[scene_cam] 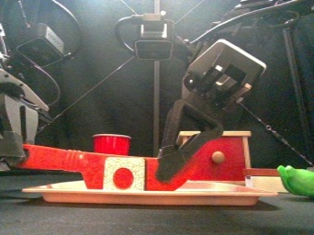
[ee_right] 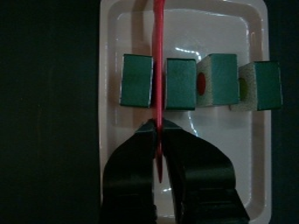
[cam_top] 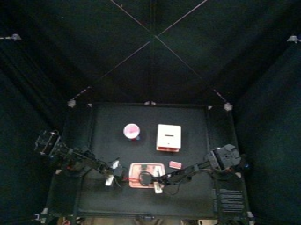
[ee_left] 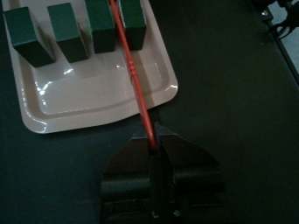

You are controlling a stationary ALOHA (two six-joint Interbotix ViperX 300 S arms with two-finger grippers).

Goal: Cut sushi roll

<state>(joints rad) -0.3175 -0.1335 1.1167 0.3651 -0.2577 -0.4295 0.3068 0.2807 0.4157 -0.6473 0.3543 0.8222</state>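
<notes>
Overhead, both arms are seen low in the frame, meeting over the tray [cam_top: 133, 173] near the table's [cam_top: 112, 119] front edge. The left end effector [ee_left: 156, 149] is clamped on the handle of a red knife [ee_left: 132, 66], whose blade runs lengthwise up the left wrist frame and across the sushi roll [ee_left: 79, 31]. The right end effector [ee_right: 160, 131] is angled down steeply in the front view, its jaws closed on the red blade just short of the roll's dark green pieces. The roll lies crosswise on the tray, cut faces showing white rice and a red centre. No writing can be read. A red cup [scene_cam: 112, 144] and a wooden box [scene_cam: 221, 151] stand behind
</notes>
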